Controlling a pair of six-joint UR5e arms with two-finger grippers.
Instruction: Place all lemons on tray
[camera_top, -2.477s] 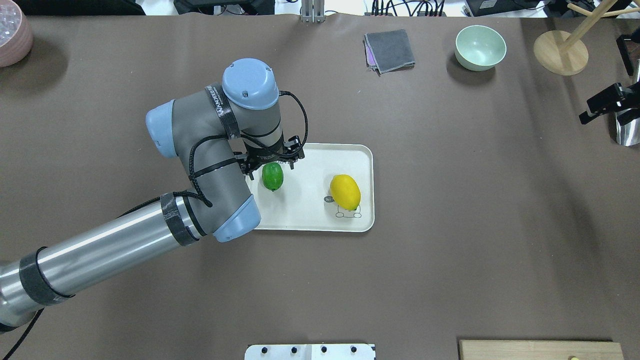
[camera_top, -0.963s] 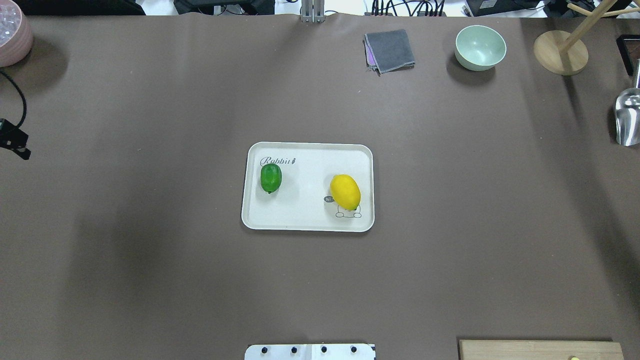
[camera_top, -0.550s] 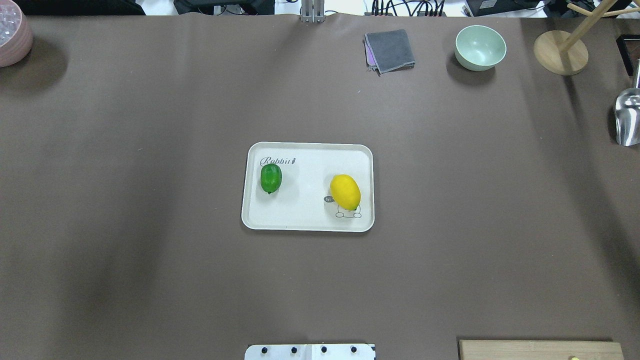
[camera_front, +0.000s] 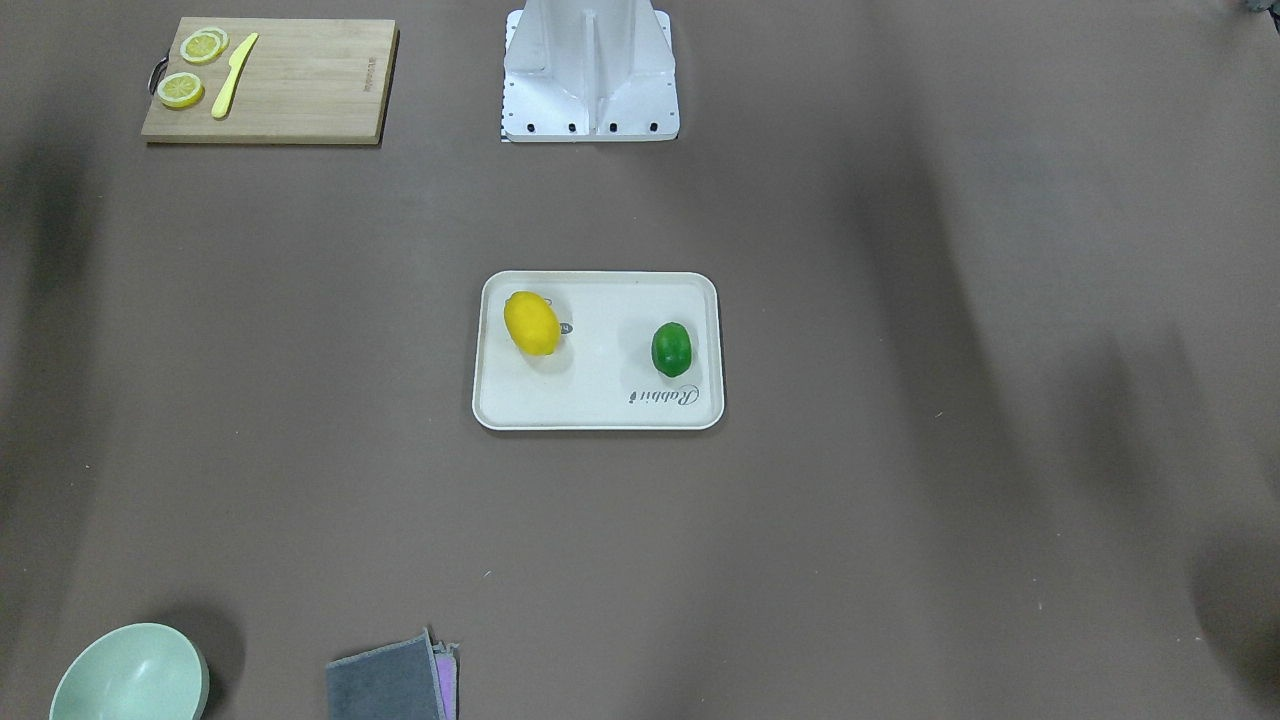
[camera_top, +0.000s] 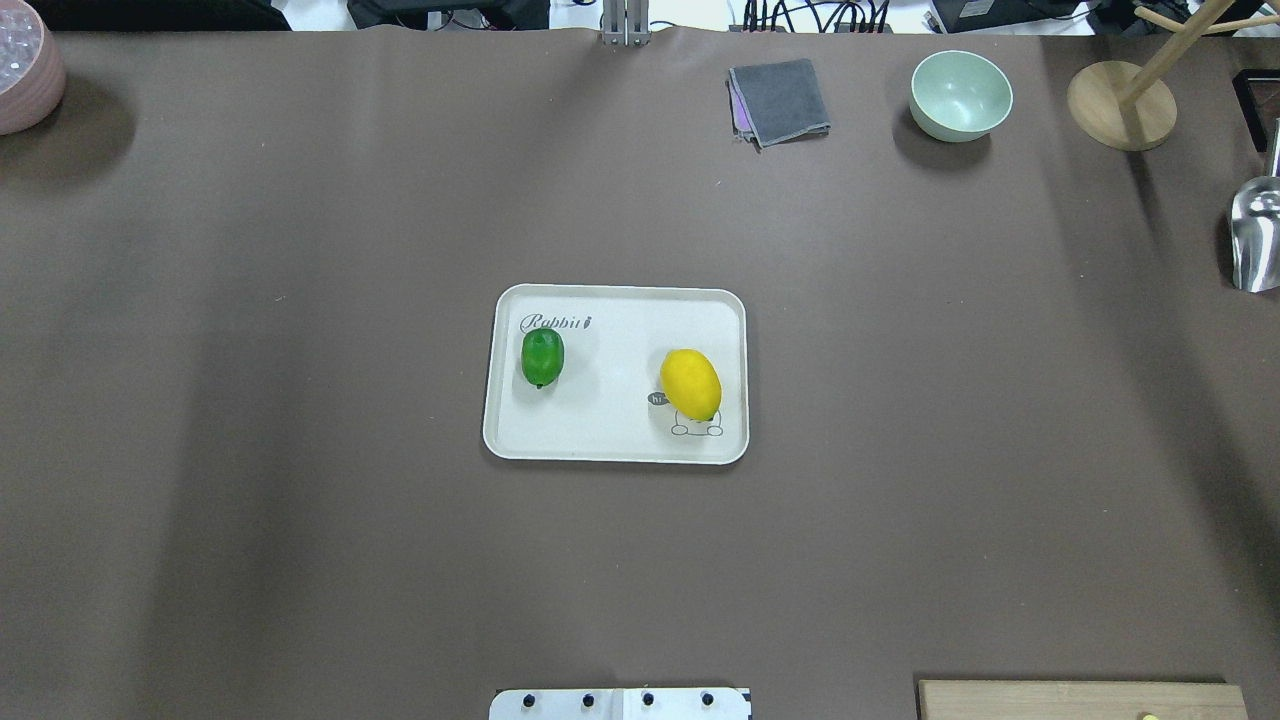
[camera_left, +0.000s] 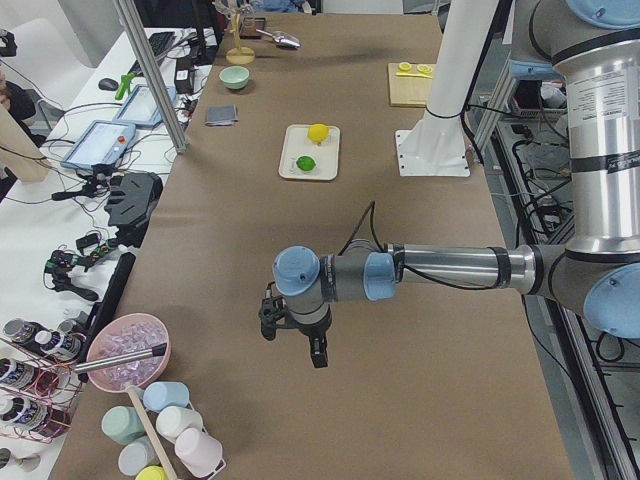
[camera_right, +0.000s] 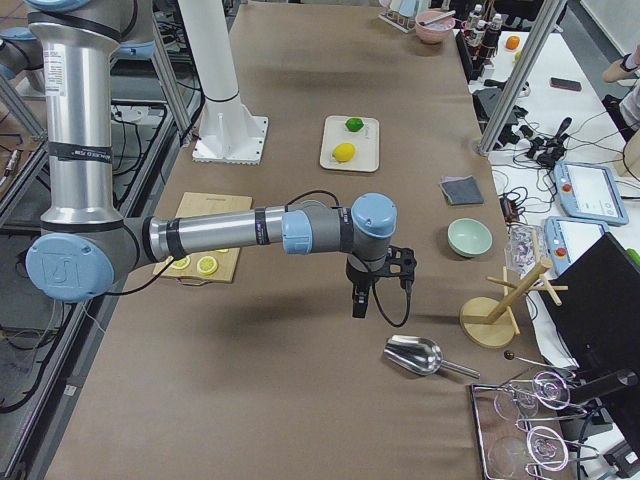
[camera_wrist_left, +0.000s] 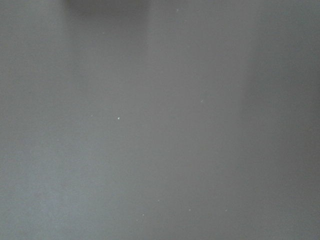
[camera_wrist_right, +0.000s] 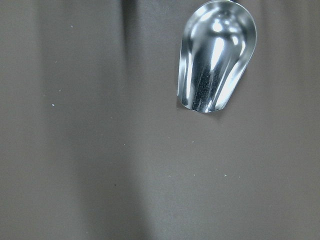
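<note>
The cream-white tray (camera_top: 615, 445) lies mid-table. The yellow lemon (camera_top: 691, 384) rests on its right part over the bear drawing, and the green lemon (camera_top: 542, 357) rests on its left part under the "Rabbit" script. The front-facing view shows the tray (camera_front: 600, 412), yellow lemon (camera_front: 531, 323) and green lemon (camera_front: 672, 349) mirrored. My left gripper (camera_left: 292, 340) hangs over bare table far from the tray, and shows only in the exterior left view. My right gripper (camera_right: 380, 285) hangs near the metal scoop, and shows only in the exterior right view. Both are open.
A bamboo cutting board (camera_front: 290, 80) with lemon slices and a yellow knife sits near the robot base. A mint bowl (camera_top: 960, 95), folded grey cloth (camera_top: 778, 100), wooden stand (camera_top: 1120, 105) and metal scoop (camera_top: 1255, 240) lie at the far right. A pink bowl (camera_top: 25, 75) sits far left.
The left arm, earlier over the tray with its gripper at the green lemon, has drawn back left out of the overhead view. The green lemon stays on the tray. The right gripper left the right edge.
</note>
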